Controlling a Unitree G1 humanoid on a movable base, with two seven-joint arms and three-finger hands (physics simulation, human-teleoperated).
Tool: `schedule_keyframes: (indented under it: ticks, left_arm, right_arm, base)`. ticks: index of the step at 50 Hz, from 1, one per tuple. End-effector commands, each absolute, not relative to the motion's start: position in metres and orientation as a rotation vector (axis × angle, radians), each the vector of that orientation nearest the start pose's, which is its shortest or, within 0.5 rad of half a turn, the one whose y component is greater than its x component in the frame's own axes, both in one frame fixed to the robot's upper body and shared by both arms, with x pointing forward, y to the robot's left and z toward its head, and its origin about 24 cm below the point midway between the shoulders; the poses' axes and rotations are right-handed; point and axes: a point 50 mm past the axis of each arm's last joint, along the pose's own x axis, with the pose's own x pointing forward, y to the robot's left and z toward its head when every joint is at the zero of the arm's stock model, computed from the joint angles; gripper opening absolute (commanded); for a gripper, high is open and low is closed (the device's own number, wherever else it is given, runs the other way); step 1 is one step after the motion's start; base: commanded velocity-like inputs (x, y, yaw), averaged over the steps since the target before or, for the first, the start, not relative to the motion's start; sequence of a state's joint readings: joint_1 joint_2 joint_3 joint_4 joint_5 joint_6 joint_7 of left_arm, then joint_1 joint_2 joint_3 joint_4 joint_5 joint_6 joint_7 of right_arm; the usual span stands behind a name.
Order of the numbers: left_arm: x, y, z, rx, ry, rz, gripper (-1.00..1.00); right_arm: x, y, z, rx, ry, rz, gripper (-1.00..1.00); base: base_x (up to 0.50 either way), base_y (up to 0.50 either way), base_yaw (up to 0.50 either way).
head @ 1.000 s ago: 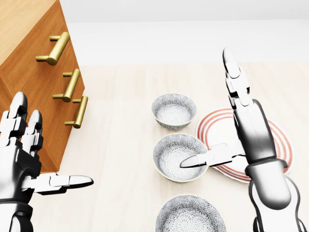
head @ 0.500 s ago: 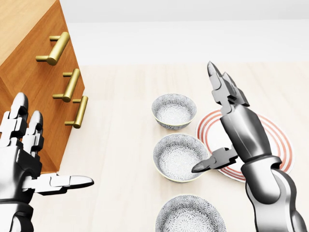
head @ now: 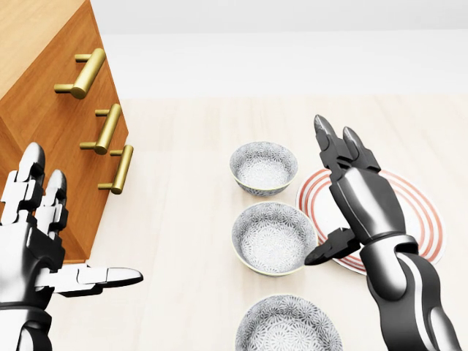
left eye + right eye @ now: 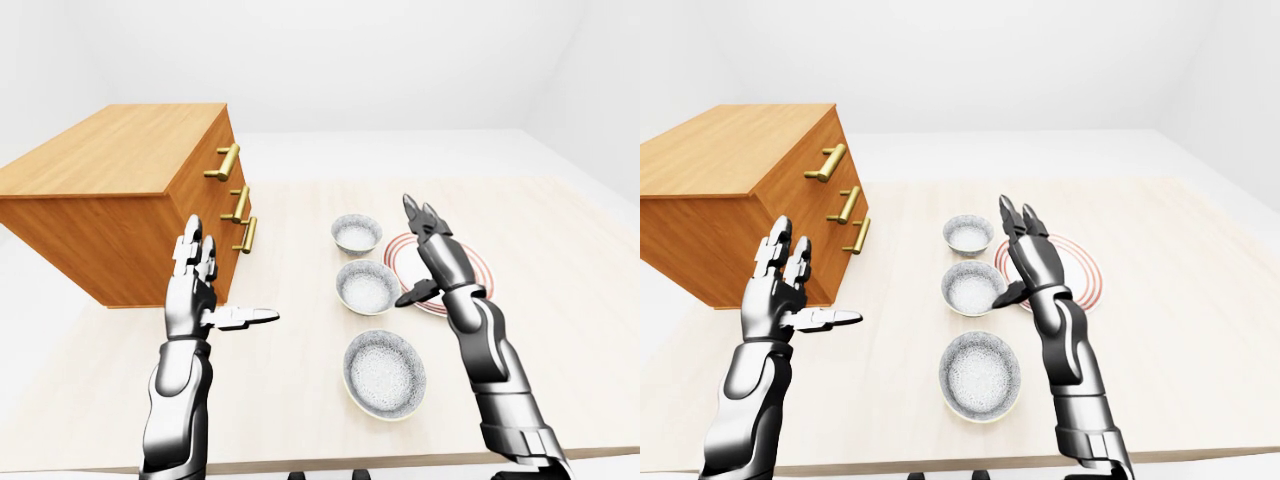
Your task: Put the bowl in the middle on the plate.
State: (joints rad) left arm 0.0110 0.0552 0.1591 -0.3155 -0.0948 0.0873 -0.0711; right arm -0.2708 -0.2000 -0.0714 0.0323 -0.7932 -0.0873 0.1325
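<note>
Right hand (image 3: 356,194) spread above striped plate's (image 3: 424,212) left edge, thumb just beside middle bowl (image 3: 272,238). That bowl sits on table (image 3: 183,219), between upper bowl (image 3: 263,167) and lower bowl (image 3: 289,325). Left hand (image 3: 33,245) splayed near wooden dresser (image 3: 51,110).

Head view: middle bowl (image 3: 272,238) between top bowl (image 3: 264,167) and bottom bowl (image 3: 289,325); plate (image 3: 426,217) right; drawer chest (image 3: 44,124) left

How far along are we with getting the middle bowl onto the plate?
Done: nothing yet; the middle bowl sits on the table beside the plate, not on it. In hand: the right hand hovers open over the plate's left part, thumb close to the bowl's right rim, gripping nothing. The left hand is open by the dresser. Left: grasp, lift, place.
</note>
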Motion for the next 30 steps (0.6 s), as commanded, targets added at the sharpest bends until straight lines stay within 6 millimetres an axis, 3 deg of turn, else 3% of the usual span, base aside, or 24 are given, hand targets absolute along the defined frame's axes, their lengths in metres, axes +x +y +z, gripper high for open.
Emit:
schedule_keyframes:
  ticks: [1, 30]
  left_arm:
    - [0.243, 0.191, 0.106, -0.01, -0.228, 0.066, 1.0]
    - [0.243, 0.191, 0.109, -0.013, -0.241, 0.065, 1.0]
  right_arm:
    - [0.308, -0.18, 0.1, -1.064, -0.181, 0.025, 1.0]
    - [0.315, -0.183, 0.065, -1.201, -0.096, -0.002, 1.0]
  base:
    - [0.0, 0.0, 0.0]
    - [0.0, 0.0, 0.0]
